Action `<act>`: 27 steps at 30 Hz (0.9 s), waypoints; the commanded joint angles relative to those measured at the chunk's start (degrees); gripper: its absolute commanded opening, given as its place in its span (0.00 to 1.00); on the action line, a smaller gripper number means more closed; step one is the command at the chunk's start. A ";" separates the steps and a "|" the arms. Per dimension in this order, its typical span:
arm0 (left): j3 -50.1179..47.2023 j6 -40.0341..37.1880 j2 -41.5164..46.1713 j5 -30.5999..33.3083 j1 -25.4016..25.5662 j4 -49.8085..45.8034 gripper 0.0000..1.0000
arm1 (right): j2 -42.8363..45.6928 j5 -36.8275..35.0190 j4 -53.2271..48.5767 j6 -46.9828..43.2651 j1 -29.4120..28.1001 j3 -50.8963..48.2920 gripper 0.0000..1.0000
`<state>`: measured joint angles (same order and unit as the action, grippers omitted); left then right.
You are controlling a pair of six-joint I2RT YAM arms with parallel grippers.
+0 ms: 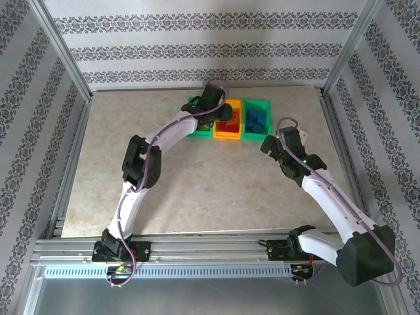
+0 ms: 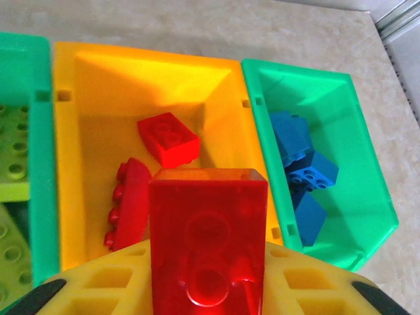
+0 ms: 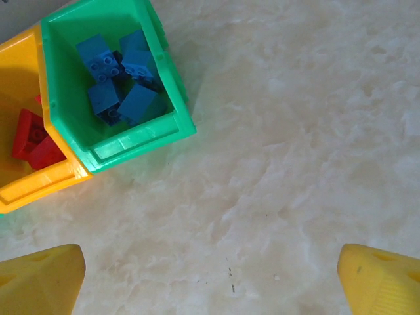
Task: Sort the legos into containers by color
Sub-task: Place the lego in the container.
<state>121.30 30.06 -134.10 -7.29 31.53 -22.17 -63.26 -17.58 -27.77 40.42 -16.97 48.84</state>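
Left pincer [image 2: 207, 285]: clamped on a red studded plastic brick [image 2: 207, 216], above the orange-yellow open plastic bin [image 2: 98, 79].
Right pincer [image 3: 210, 279]: spread wide, holding nothing, over the marbled counter [image 3: 295, 131].

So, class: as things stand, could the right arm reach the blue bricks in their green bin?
Probably yes. Its fingers hang open beside the green bin, and nothing covers the blue bricks; the left arm, over the neighbouring orange-yellow bin, might crowd it.

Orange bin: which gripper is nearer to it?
Left. The left gripper hangs right above the orange bin, shut on a red brick. The right gripper is open over the table, past the green bin with blue bricks.
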 commanded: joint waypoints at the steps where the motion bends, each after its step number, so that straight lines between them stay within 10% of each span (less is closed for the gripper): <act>1: 7.94 -3.58 -4.77 0.42 0.72 -7.90 0.35 | 0.99 -1.04 -1.05 0.71 -0.52 -0.41 0.98; 27: 20.43 -6.50 -11.20 0.18 1.26 -9.67 0.52 | 2.31 -1.38 -2.38 0.27 -1.22 0.38 0.98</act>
<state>139.52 25.08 -148.51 -7.29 32.25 -30.26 -61.84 -17.61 -28.95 40.42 -17.80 48.84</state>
